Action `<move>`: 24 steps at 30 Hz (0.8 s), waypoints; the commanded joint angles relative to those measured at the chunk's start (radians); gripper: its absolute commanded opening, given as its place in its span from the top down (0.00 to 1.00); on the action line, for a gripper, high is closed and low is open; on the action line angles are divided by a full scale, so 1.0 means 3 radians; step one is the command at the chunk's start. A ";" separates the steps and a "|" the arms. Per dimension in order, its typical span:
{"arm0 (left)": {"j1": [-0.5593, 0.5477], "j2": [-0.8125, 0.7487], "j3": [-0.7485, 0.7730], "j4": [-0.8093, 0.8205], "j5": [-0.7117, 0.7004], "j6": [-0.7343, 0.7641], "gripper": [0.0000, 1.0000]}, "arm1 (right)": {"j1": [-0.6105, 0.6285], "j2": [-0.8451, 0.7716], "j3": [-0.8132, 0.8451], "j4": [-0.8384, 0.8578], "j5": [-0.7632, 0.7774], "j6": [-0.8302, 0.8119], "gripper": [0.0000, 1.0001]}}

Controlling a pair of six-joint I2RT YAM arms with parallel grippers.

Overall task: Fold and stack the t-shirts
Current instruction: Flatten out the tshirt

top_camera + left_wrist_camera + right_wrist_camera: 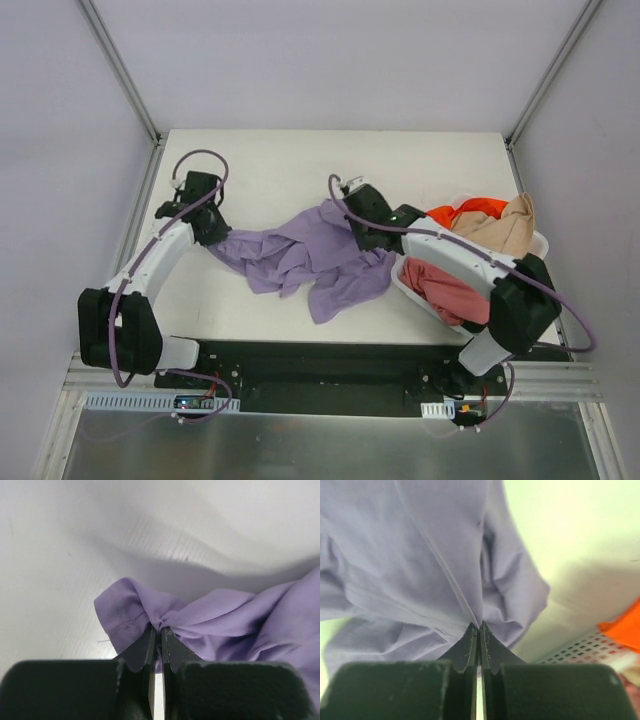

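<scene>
The lavender purple t-shirt [310, 258] lies crumpled and stretched across the middle of the white table. My left gripper [213, 233] is shut on its left edge; the left wrist view shows a hemmed fold [131, 612] pinched at the fingertips [150, 640]. My right gripper [366, 237] is shut on the shirt's right side, cloth [430, 555] bunched between the fingertips [487, 642]. An orange-red t-shirt [470, 210], a beige t-shirt [505, 228] and a dusty pink t-shirt [447, 288] lie in the white basket [540, 242]. The dark green t-shirt is out of view.
The white plastic basket stands at the table's right side, close beside my right arm; its perforated wall [580, 645] and orange cloth [622, 627] show in the right wrist view. Grey walls and metal frame posts [120, 70] surround the table.
</scene>
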 commanded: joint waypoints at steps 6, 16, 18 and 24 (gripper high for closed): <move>0.0174 -0.0858 0.1367 -0.0206 -0.0230 0.0133 1.00 | -0.0475 -0.1346 0.0804 -0.0188 -0.0858 0.0035 1.00; 0.0169 -0.1375 0.2840 -0.0226 -0.0394 0.0731 1.00 | -0.0557 -0.1813 0.2108 -0.0556 -0.1385 -0.0077 1.00; 0.0174 -0.1375 0.3091 -0.0226 -0.0246 0.0844 1.00 | -0.0557 -0.1792 0.2430 -0.0684 -0.1467 -0.0128 1.00; 0.0174 -0.1401 0.3546 -0.0226 0.0026 0.0900 1.00 | -0.0552 -0.1705 0.3146 -0.0909 -0.1554 -0.0190 1.00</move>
